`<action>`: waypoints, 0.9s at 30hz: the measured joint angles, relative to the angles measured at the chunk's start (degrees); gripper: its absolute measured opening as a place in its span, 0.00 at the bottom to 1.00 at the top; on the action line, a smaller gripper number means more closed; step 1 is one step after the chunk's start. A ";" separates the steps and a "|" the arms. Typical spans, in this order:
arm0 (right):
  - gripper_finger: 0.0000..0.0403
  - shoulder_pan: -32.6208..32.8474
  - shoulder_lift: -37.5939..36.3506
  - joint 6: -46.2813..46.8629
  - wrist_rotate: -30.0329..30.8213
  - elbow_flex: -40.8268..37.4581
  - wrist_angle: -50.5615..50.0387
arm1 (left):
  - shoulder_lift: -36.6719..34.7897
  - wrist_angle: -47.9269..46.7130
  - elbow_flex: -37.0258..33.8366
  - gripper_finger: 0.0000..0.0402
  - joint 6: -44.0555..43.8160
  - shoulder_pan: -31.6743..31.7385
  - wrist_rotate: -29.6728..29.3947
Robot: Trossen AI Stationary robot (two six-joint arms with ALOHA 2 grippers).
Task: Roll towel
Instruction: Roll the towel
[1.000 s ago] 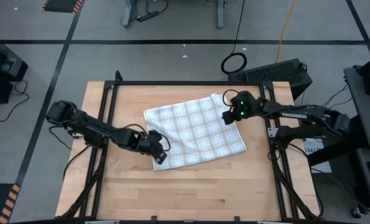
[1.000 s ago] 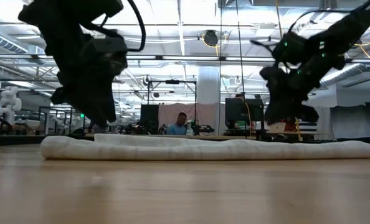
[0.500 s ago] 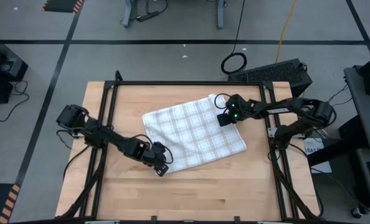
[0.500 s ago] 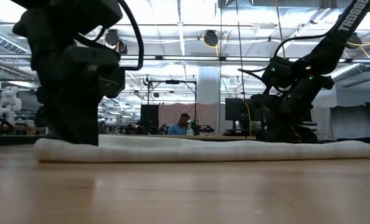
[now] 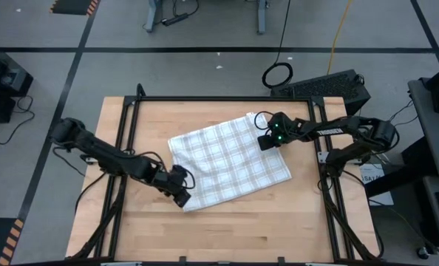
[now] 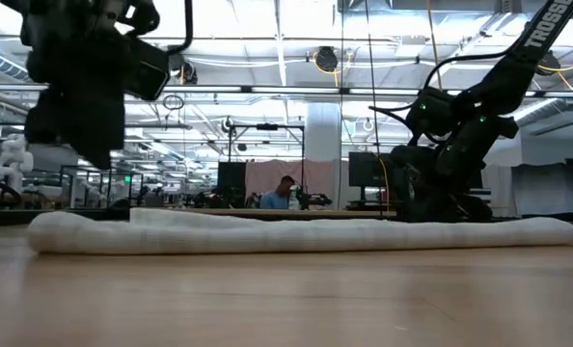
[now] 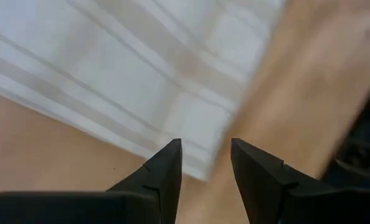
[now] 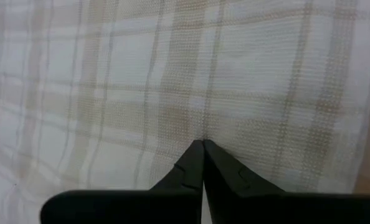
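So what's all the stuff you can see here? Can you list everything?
towel: one, white with a tan-grey check, lying flat in the middle of the table
table: one, light wood top in a black frame
cable coil: one, black, on the floor beyond the table
person: one, far off in the room behind the table
left gripper: one, dark, jaws apart, at the towel's near left corner
right gripper: one, dark, shut, pressed on the towel near its far right corner
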 joint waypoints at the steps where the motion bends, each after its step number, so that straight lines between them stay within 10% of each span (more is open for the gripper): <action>1: 0.00 0.00 -0.21 0.00 0.04 0.00 -0.03 | -0.67 -1.37 0.00 0.36 0.32 0.00 -2.77; 12: 0.00 2.67 -11.03 5.32 -3.49 1.57 -0.53 | -1.38 -5.86 0.02 0.36 15.83 15.90 -7.71; 27: 0.00 20.70 -17.01 21.49 3.96 3.02 3.08 | 2.61 -5.17 0.02 0.36 53.81 45.15 5.81</action>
